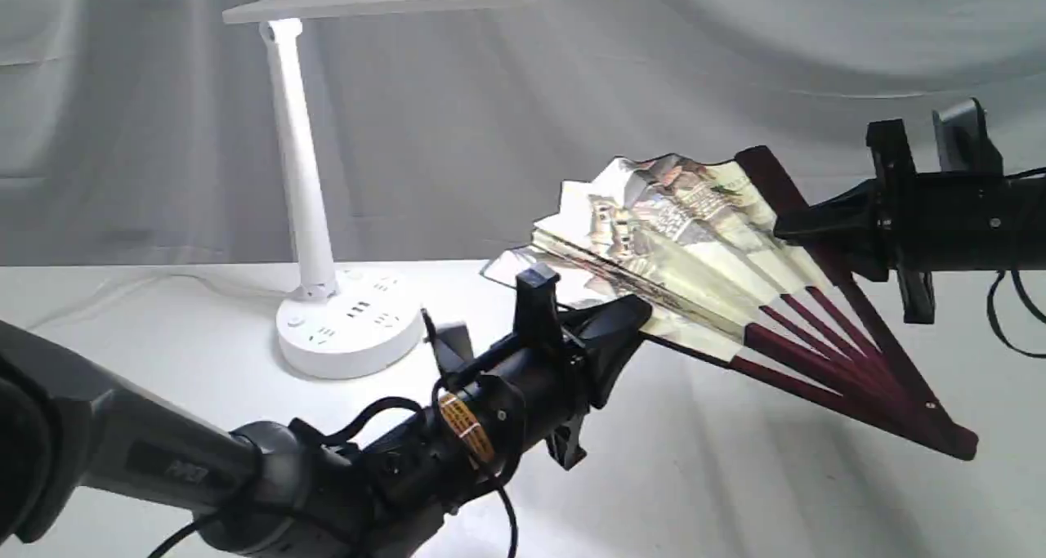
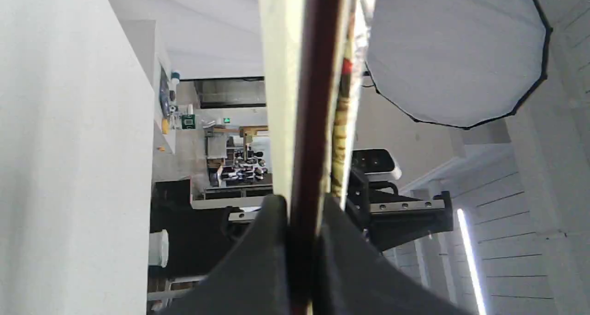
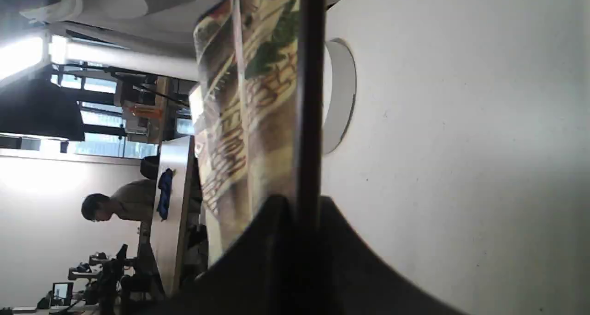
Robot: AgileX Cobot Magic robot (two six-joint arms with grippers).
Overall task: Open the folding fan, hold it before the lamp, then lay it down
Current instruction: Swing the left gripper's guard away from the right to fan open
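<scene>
Maroon-ribbed folding fan (image 1: 711, 247) part-spread, aloft; left fingers (image 1: 613, 329) clamp lower guard, right fingers (image 1: 817, 215) clamp upper guard.

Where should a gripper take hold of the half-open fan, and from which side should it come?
Grip the fan by its dark wooden outer sticks, not the folded paper. Come from each outer edge, jaws closing across the flat stick, as the left gripper and right gripper do now. The sticks look stiff; the paper would probably crumple.
</scene>
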